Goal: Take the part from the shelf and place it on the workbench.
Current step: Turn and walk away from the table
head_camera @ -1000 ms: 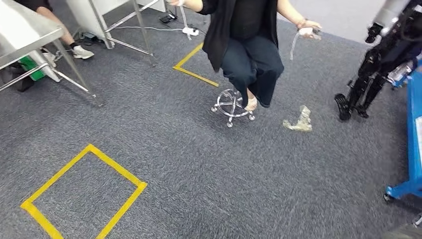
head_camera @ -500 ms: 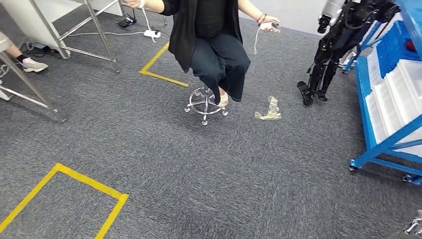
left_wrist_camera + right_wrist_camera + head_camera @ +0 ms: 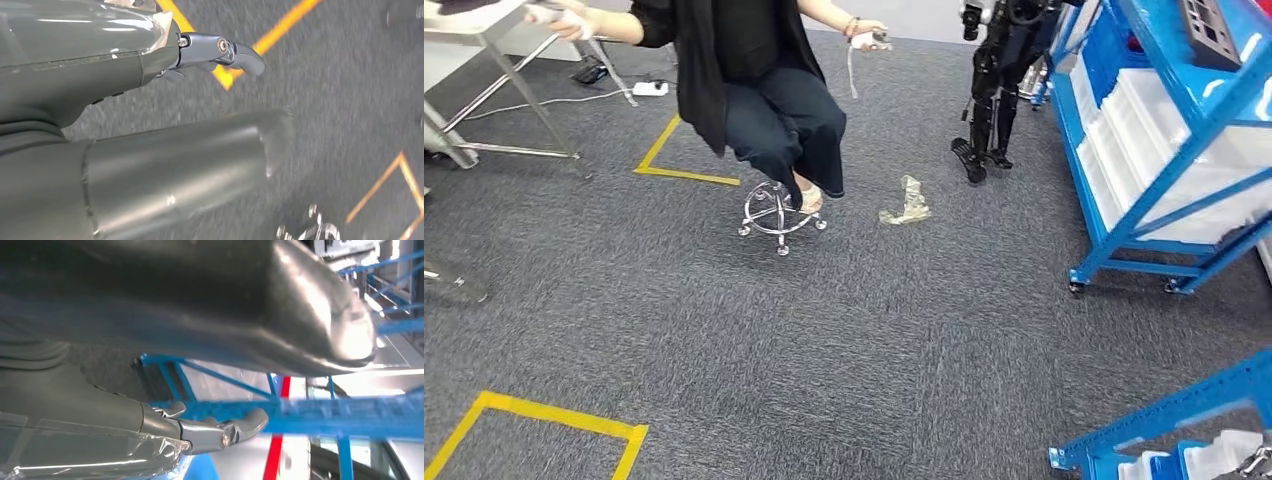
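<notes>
Across the right side of the head view stands the blue shelf, its tiers loaded with white bins. A second blue rack cuts the near right corner. Grey carpet floor takes up the rest, marked with yellow tape near left. A person sits on a chrome stool at far centre, a controller in each hand. Another dark robot stands beside the shelf's far end. A metal desk sits far left. Crumpled plastic lies on the carpet near the stool.

Part: a dark blocky item on the shelf's top tier, far right, may be it; too small to confirm. Judgement: looks rigid, probably metal or hard plastic, likely fairly heavy, not fragile; best taken across its two long sides.

Left hand: hangs over the carpet, fingers extended, holding nothing. Right hand: beside blue shelf framing, fingers extended, nothing held.

Shelf not yet within reach.
</notes>
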